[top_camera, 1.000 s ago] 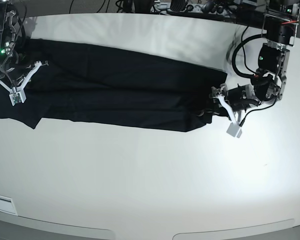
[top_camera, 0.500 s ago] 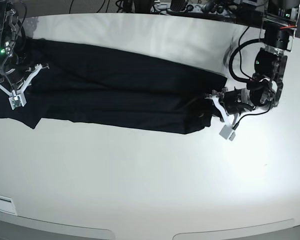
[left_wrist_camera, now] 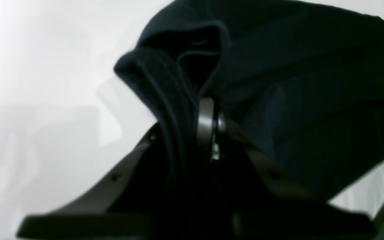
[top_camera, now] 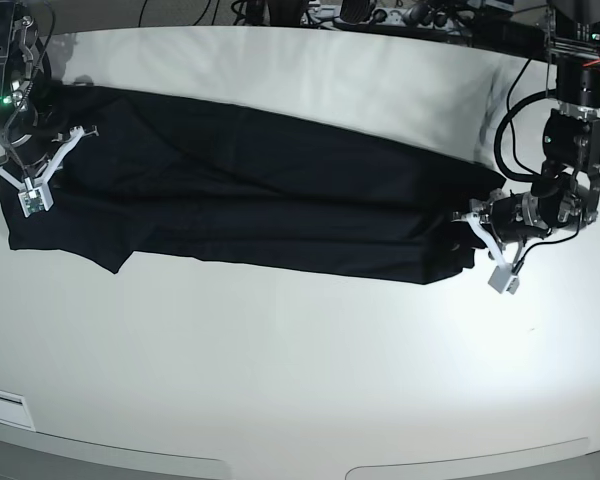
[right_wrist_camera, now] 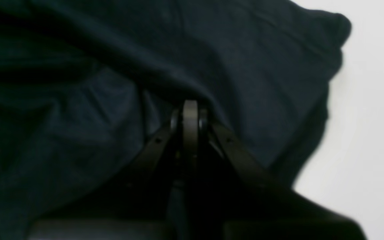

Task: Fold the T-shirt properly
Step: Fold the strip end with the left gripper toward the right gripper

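The black T-shirt (top_camera: pixel 260 205) lies stretched out as a long folded band across the white table (top_camera: pixel 300 380). In the base view my left gripper (top_camera: pixel 497 274) is at the band's right end, shut on a bunched fold of the T-shirt. The left wrist view shows its fingers (left_wrist_camera: pixel 206 123) pinching that thick fold (left_wrist_camera: pixel 165 86). My right gripper (top_camera: pixel 28 197) is at the band's left end, shut on the cloth. The right wrist view shows its closed fingertips (right_wrist_camera: pixel 190 115) pressed into the dark cloth (right_wrist_camera: pixel 78 100). No label shows.
Cables and equipment (top_camera: pixel 380 15) lie along the table's far edge. A white strip (top_camera: pixel 0 405) sits at the front left near the table's rounded front edge (top_camera: pixel 280 465).
My left gripper has moved right in the base view, pulling the T-shirt's end with it. The whole band has shifted right and its left end has slid in. My right gripper has barely moved.
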You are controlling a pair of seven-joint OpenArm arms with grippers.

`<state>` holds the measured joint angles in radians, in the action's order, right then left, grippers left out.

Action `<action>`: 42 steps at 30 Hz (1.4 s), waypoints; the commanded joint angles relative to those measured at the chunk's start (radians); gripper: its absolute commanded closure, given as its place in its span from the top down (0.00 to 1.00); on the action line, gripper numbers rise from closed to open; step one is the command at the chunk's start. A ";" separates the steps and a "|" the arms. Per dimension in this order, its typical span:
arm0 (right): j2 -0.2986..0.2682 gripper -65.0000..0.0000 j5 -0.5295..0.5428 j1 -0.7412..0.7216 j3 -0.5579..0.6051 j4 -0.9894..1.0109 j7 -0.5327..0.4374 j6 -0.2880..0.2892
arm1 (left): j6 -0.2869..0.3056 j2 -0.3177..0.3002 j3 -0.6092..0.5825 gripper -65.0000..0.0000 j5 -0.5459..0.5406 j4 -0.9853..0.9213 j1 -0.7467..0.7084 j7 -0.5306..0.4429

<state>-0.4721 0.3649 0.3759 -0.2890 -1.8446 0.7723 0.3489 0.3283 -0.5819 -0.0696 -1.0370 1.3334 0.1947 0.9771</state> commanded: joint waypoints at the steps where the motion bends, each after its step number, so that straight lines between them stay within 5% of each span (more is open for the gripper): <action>1: -0.002 0.00 0.000 -0.003 -0.006 0.011 -0.026 0.012 | 0.023 -0.014 0.008 0.00 -0.040 0.008 0.014 0.012; 10: 0.040 0.00 0.000 -0.003 -0.006 0.131 -0.027 0.066 | 0.286 -0.013 0.008 0.00 -0.446 0.008 0.019 0.126; 12: 0.040 0.00 0.000 -0.003 -0.006 0.131 -0.023 0.066 | 0.326 -0.003 0.012 0.00 -0.446 0.017 0.022 0.165; 17: 0.040 0.00 0.001 -0.005 -0.006 0.131 -0.017 0.067 | 0.327 0.071 0.014 0.00 -0.446 0.072 0.023 0.161; 28: 0.039 0.00 0.000 -0.005 -0.006 0.131 -0.002 0.087 | 0.358 0.363 0.014 0.00 -0.434 0.087 0.022 0.153; 35: 0.039 0.00 0.001 -0.005 -0.006 0.131 -0.002 0.086 | 0.360 0.466 0.014 0.00 -0.342 0.086 0.016 0.145; 36: 0.039 0.00 0.001 -0.005 -0.006 0.131 -0.002 0.086 | 0.361 0.474 0.013 0.04 -0.343 0.086 0.016 0.145; 38: 0.039 0.02 0.001 -0.005 -0.006 0.131 -0.002 0.086 | 0.360 0.495 0.013 0.31 -0.344 0.086 0.016 0.145; 40: 0.039 0.17 0.001 -0.006 -0.006 0.131 -0.002 0.086 | 0.352 0.519 0.011 0.56 -0.365 0.086 0.016 0.147; 42: 0.039 0.30 0.001 -0.008 -0.006 0.131 -0.002 0.086 | 0.313 0.536 0.003 0.62 -0.408 0.086 0.016 0.154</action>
<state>-0.4267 0.3656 0.3626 -0.2981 -1.7134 0.7177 0.4160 0.6323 -0.0494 -0.0666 -1.4189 1.4044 0.1917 1.1477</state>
